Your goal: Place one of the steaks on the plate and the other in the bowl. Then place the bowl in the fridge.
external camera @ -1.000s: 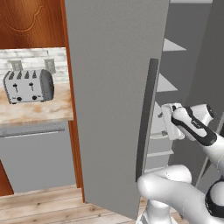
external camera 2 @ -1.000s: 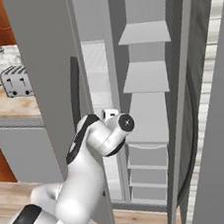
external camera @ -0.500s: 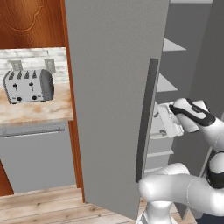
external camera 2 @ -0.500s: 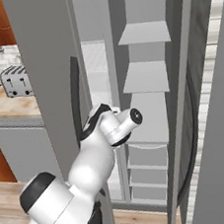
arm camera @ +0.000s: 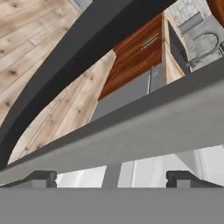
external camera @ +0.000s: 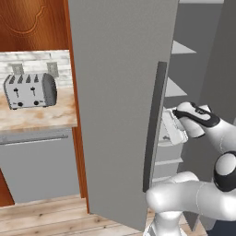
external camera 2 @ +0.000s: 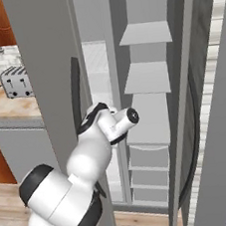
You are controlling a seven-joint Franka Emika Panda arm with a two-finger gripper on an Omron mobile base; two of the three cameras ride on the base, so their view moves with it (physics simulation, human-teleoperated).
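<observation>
Now claw (arm camera: pixel 111 177) nearer fridge door (external camera: pixel 115 101)

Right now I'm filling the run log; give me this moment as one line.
stage: at fridge | left door: swung open | gripper: open, empty, beside door handle | shelves: bare where visible

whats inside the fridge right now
Through the open doors of the fridge show bare grey shelves and drawers below. No bowl or steak is visible. The left door and the robot arm cover the left compartment's lower part, so that stays unknown.
</observation>
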